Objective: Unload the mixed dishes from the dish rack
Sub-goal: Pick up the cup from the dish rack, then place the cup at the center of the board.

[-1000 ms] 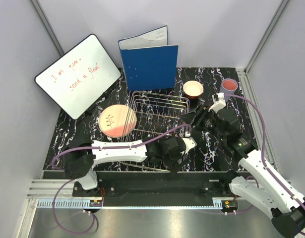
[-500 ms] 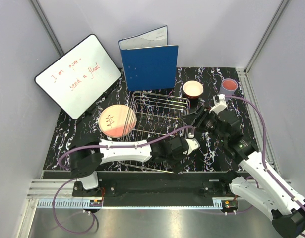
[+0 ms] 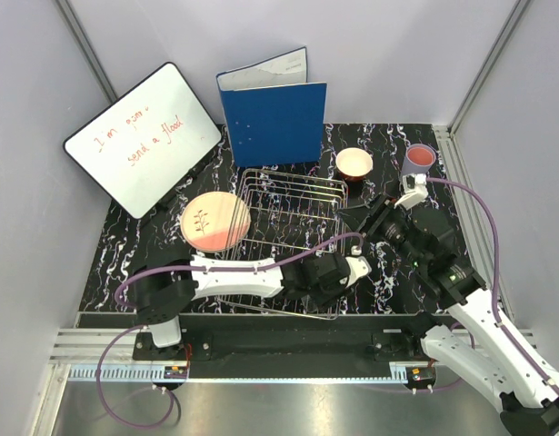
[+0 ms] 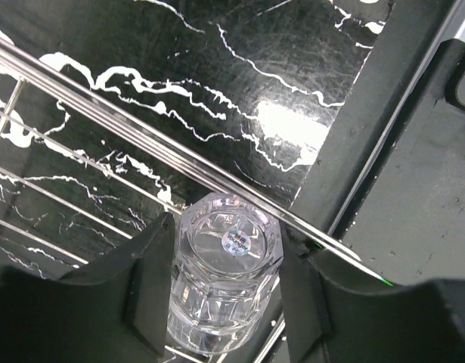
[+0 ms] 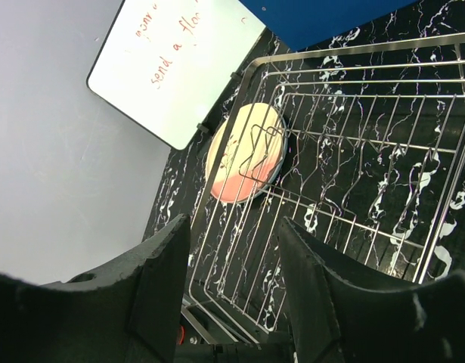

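Step in hand — pickup of the small clear glass [image 4: 228, 265], judged one of the last pieces to come out of the dish rack [image 3: 288, 195].

- Left gripper [image 4: 228, 238]: lower middle of the left wrist frame, one of its fingers [image 4: 153, 287] on each side of the glass. As far as I can see, both press against its walls. I read this as a grip on the glass, not yet lifted.
- Glass: upside down, seen from above, just inside the rack's rim wire near a corner. In the overhead view the gripper hides it.
- Right gripper [image 5: 234, 227]: jaws apart, nothing between them, hanging over the right side of the rack.
- Salmon plate [image 3: 215, 221]: left of centre in the overhead frame, at the rack's left edge. I cannot tell whether it sits inside or just outside.
- Red bowl [image 3: 354, 163] and lavender cup [image 3: 419, 159]: upper right of the overhead frame, on the table [image 4: 240, 68], apart from the rack.

Next move, my judgement — lift straight up until the glass clears the rim wire, then carry it to bare tabletop outside the rack. Glass is slick, so I would confirm the hold before any sideways travel and keep it level.
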